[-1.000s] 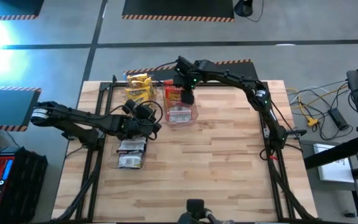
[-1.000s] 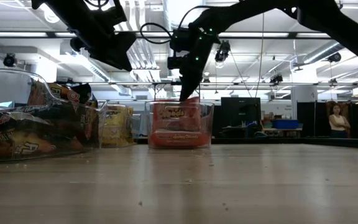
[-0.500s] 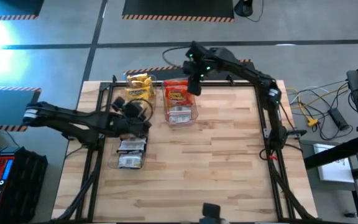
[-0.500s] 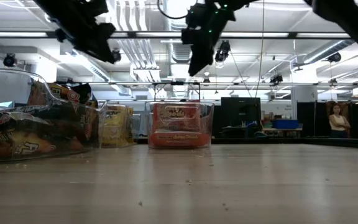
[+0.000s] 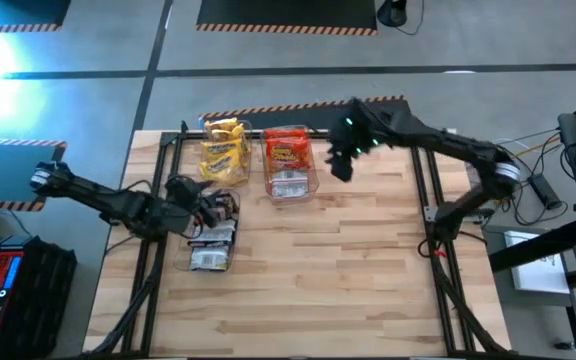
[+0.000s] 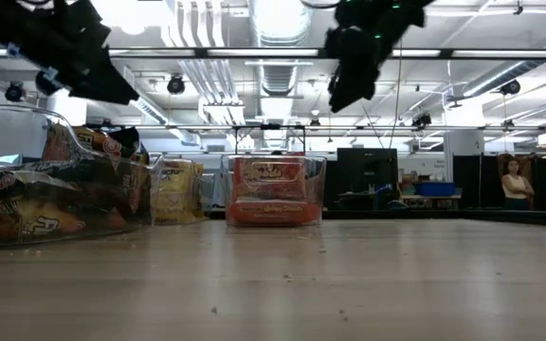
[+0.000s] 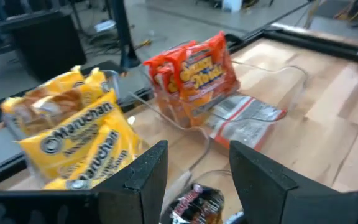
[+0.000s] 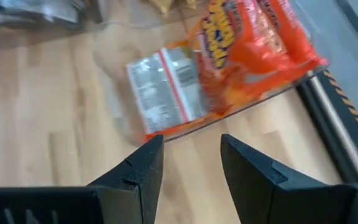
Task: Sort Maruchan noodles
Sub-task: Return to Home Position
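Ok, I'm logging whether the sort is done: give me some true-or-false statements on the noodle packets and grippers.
1. The orange packets sit in a clear bin. True.
2. The right gripper holds an orange packet. False: it is open and empty, beside that bin.
3. The yellow packets are mixed in with the orange packets. False: only orange packets show in that bin; the yellow packets lie beside it.
4. The left gripper is open, near the dark packets. True.

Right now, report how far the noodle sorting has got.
Done: yellow packets, orange packets and dark packets sit in separate clear bins; none shows loose on the table. In hand: nothing; left gripper and right gripper are open, empty. Left: probably nothing to sort.
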`<state>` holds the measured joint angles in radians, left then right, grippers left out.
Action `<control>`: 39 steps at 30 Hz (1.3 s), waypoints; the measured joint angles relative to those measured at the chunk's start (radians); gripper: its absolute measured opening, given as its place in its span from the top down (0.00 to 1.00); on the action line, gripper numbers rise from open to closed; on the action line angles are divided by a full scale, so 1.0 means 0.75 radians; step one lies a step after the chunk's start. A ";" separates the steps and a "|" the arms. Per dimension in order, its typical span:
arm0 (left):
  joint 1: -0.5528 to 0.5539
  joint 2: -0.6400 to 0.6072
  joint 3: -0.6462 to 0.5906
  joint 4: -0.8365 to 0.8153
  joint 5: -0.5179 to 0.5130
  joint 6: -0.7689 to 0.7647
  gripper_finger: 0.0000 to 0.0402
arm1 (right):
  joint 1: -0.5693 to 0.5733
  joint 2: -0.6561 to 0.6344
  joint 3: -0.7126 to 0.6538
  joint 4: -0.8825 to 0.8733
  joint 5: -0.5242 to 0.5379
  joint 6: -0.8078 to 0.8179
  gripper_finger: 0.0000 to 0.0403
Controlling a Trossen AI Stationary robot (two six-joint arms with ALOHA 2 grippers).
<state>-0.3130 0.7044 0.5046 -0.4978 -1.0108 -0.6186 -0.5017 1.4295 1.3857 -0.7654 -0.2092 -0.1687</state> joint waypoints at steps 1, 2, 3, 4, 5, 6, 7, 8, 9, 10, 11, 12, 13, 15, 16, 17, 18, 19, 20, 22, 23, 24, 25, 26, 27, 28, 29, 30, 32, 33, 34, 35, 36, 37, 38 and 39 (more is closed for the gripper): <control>-0.005 -0.021 -0.044 0.062 -0.002 0.026 0.62 | 0.018 -0.062 -0.085 0.059 0.001 0.026 0.63; -0.007 -0.037 -0.084 0.126 -0.002 0.055 0.62 | 0.037 -0.128 -0.172 0.120 0.002 0.053 0.63; -0.007 -0.049 -0.119 0.190 -0.003 0.083 0.62 | 0.056 -0.192 -0.254 0.178 0.004 0.082 0.63; -0.007 -0.061 -0.155 0.249 -0.003 0.113 0.62 | 0.079 -0.255 -0.334 0.237 0.011 0.112 0.63; -0.007 -0.070 -0.187 0.295 -0.003 0.142 0.62 | 0.102 -0.318 -0.415 0.301 0.027 0.143 0.63; -0.007 -0.075 -0.214 0.348 -0.004 0.170 0.62 | 0.128 -0.376 -0.489 0.354 0.049 0.174 0.63; -0.007 -0.078 -0.239 0.406 -0.004 0.194 0.62 | 0.153 -0.433 -0.564 0.402 0.078 0.206 0.63; -0.007 -0.082 -0.265 0.456 -0.004 0.217 0.62 | 0.180 -0.487 -0.632 0.442 0.110 0.238 0.63; -0.007 -0.085 -0.288 0.502 -0.005 0.238 0.62 | 0.207 -0.538 -0.693 0.480 0.144 0.268 0.63; -0.007 -0.084 -0.309 0.556 -0.005 0.252 0.62 | 0.232 -0.588 -0.749 0.519 0.178 0.291 0.63; -0.007 -0.083 -0.331 0.612 -0.005 0.262 0.62 | 0.254 -0.636 -0.805 0.556 0.211 0.310 0.63; -0.007 -0.084 -0.353 0.650 -0.006 0.266 0.62 | 0.278 -0.681 -0.856 0.588 0.241 0.324 0.63; -0.007 -0.083 -0.376 0.687 -0.006 0.265 0.62 | 0.300 -0.722 -0.902 0.621 0.262 0.338 0.63; -0.006 -0.077 -0.413 0.767 -0.006 0.254 0.62 | 0.332 -0.793 -0.984 0.681 0.291 0.353 0.63; -0.006 -0.076 -0.436 0.812 -0.006 0.254 0.62 | 0.346 -0.826 -1.018 0.697 0.298 0.362 0.63; -0.006 -0.074 -0.458 0.851 -0.006 0.251 0.62 | 0.358 -0.858 -1.050 0.716 0.312 0.369 0.63; -0.006 -0.072 -0.479 0.886 -0.007 0.246 0.62 | 0.367 -0.888 -1.080 0.738 0.319 0.375 0.64; -0.006 -0.067 -0.502 0.925 -0.007 0.235 0.62 | 0.374 -0.914 -1.111 0.767 0.322 0.376 0.64; -0.006 -0.064 -0.526 0.971 -0.017 0.220 0.62 | 0.380 -0.938 -1.144 0.794 0.325 0.379 0.64; -0.006 -0.062 -0.573 1.060 -0.048 0.176 0.62 | 0.391 -0.980 -1.211 0.870 0.325 0.386 0.64; -0.006 -0.061 -0.593 1.094 -0.061 0.158 0.62 | 0.396 -1.000 -1.246 0.915 0.325 0.386 0.64; -0.006 -0.061 -0.613 1.121 -0.071 0.145 0.62 | 0.399 -1.016 -1.278 0.953 0.326 0.386 0.63; -0.006 -0.061 -0.632 1.149 -0.077 0.137 0.62 | 0.404 -1.030 -1.308 0.995 0.327 0.387 0.63; -0.006 -0.062 -0.650 1.175 -0.081 0.132 0.62 | 0.407 -1.042 -1.336 1.033 0.327 0.389 0.63; -0.006 -0.062 -0.660 1.185 -0.086 0.129 0.62 | 0.409 -1.053 -1.363 1.067 0.328 0.390 0.63; -0.006 -0.061 -0.659 1.184 -0.086 0.124 0.62 | 0.411 -1.064 -1.389 1.098 0.328 0.390 0.63; -0.006 -0.061 -0.659 1.177 -0.088 0.122 0.62 | 0.411 -1.075 -1.414 1.127 0.328 0.390 0.63; -0.006 -0.057 -0.658 1.176 -0.091 0.123 0.62 | 0.411 -1.082 -1.436 1.152 0.328 0.390 0.63; -0.006 -0.054 -0.656 1.175 -0.094 0.137 0.62 | 0.411 -1.096 -1.482 1.198 0.329 0.390 0.63; -0.006 -0.054 -0.656 1.173 -0.101 0.145 0.62 | 0.411 -1.099 -1.507 1.232 0.329 0.390 0.63; -0.006 -0.054 -0.656 1.172 -0.107 0.150 0.62 | 0.411 -1.101 -1.531 1.270 0.329 0.390 0.63; -0.006 -0.054 -0.656 1.170 -0.117 0.151 0.62 | 0.411 -1.103 -1.558 1.310 0.329 0.390 0.63; -0.006 -0.054 -0.656 1.166 -0.132 0.151 0.62 | 0.411 -1.103 -1.585 1.355 0.329 0.390 0.63; -0.006 -0.054 -0.656 1.165 -0.145 0.150 0.62 | 0.411 -1.102 -1.611 1.398 0.329 0.390 0.63; -0.006 -0.053 -0.656 1.165 -0.161 0.148 0.62 | 0.411 -1.102 -1.638 1.434 0.329 0.391 0.63; -0.006 -0.053 -0.656 1.164 -0.176 0.146 0.62 | 0.411 -1.102 -1.664 1.469 0.329 0.391 0.63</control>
<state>-0.3172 0.6643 0.0124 0.3752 -1.1428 -0.5092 -0.1936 0.6029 0.1375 0.3362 0.0376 0.1242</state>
